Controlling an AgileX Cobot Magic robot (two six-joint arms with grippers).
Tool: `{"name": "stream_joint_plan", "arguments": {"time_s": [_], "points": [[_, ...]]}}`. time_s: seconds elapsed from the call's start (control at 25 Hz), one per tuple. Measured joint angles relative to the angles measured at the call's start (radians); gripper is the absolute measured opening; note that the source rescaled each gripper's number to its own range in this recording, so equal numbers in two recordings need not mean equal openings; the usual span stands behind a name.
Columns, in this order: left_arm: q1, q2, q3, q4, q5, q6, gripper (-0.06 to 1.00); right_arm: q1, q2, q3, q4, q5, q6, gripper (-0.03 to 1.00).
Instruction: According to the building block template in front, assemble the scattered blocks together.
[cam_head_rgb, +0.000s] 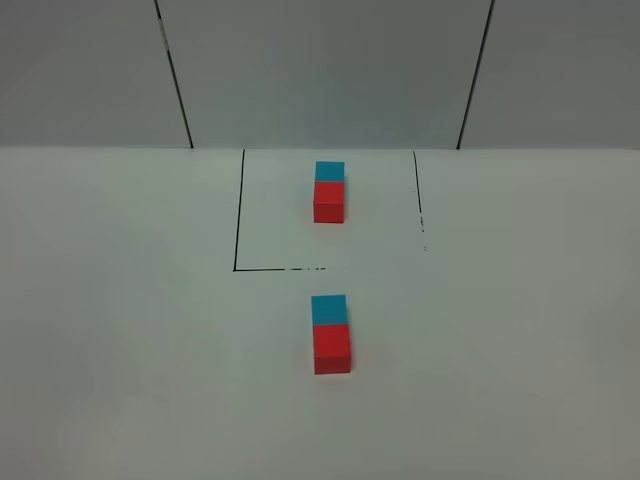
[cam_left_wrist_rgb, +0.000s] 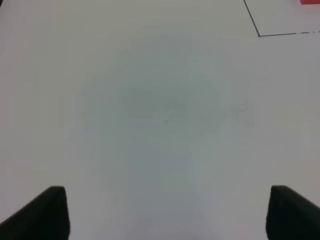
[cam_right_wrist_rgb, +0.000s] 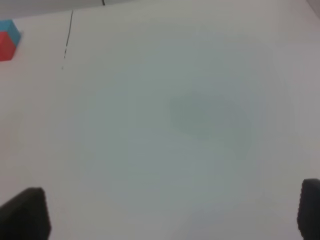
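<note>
The template stands at the back: a thin black outline (cam_head_rgb: 238, 215) with a cyan-blue cube (cam_head_rgb: 330, 170) touching a red cube (cam_head_rgb: 330, 202). In front of it, outside the outline, the scattered cyan-blue cube (cam_head_rgb: 329, 309) and red cube (cam_head_rgb: 332, 350) sit touching, cyan behind red. Neither gripper shows in the high view. My left gripper (cam_left_wrist_rgb: 167, 215) is open and empty over bare table, with the outline's corner (cam_left_wrist_rgb: 259, 35) far ahead. My right gripper (cam_right_wrist_rgb: 167, 212) is open and empty; the template's cubes (cam_right_wrist_rgb: 7, 37) and an outline side (cam_right_wrist_rgb: 68, 32) show far off.
The white table (cam_head_rgb: 120, 350) spreads around the blocks. Grey wall panels with dark seams (cam_head_rgb: 175, 75) stand behind the table's back edge.
</note>
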Motion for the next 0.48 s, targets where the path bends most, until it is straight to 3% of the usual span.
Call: {"name": "stream_joint_plan", "arguments": {"time_s": [0.48], "points": [[0.000, 0.000, 0.000, 0.000, 0.000, 0.000, 0.88, 0.000, 0.000, 0.000, 0.000, 0.000, 0.001, 1.00]]}}
